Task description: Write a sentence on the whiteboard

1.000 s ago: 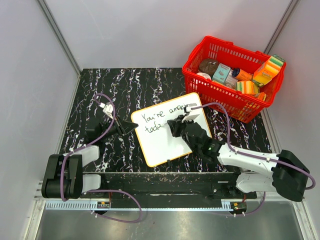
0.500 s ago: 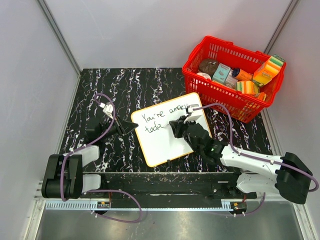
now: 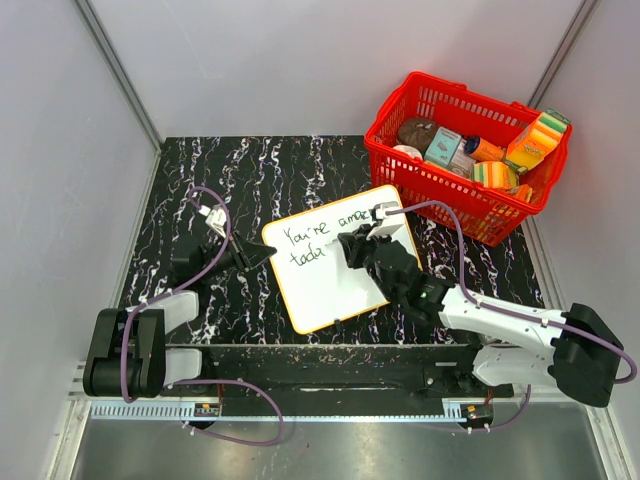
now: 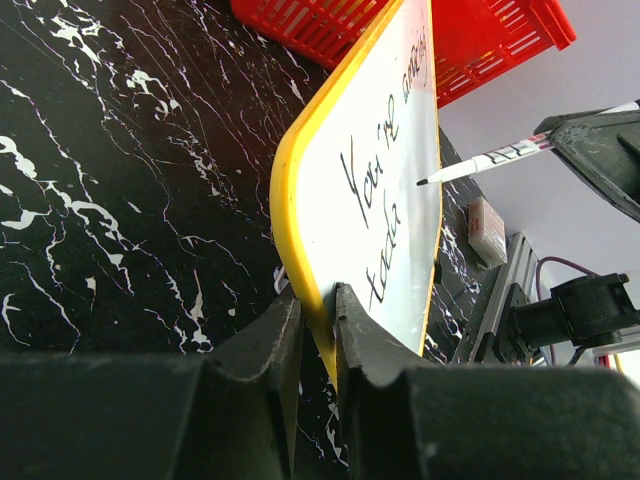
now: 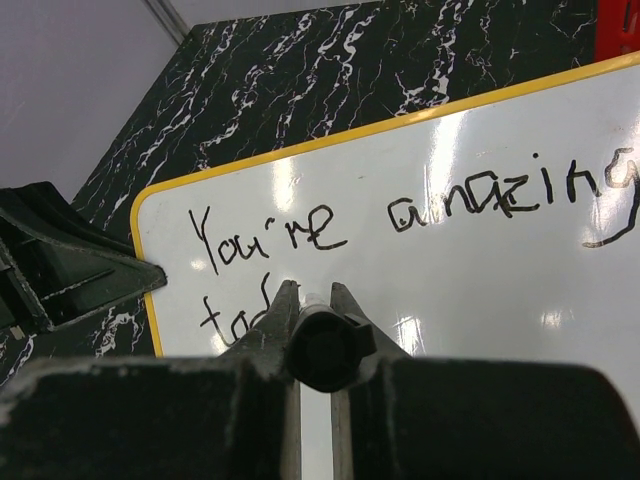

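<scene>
Whiteboard lies mid-table, just left of red basket. L gripper is clamped on its yellow left rim. R gripper is closed round a marker, tip over the 2nd line, "toda"; can't tell if it touches. Top line: "You're amazing".

The right end effector and its marker have edged toward the far edge of the whiteboard
</scene>
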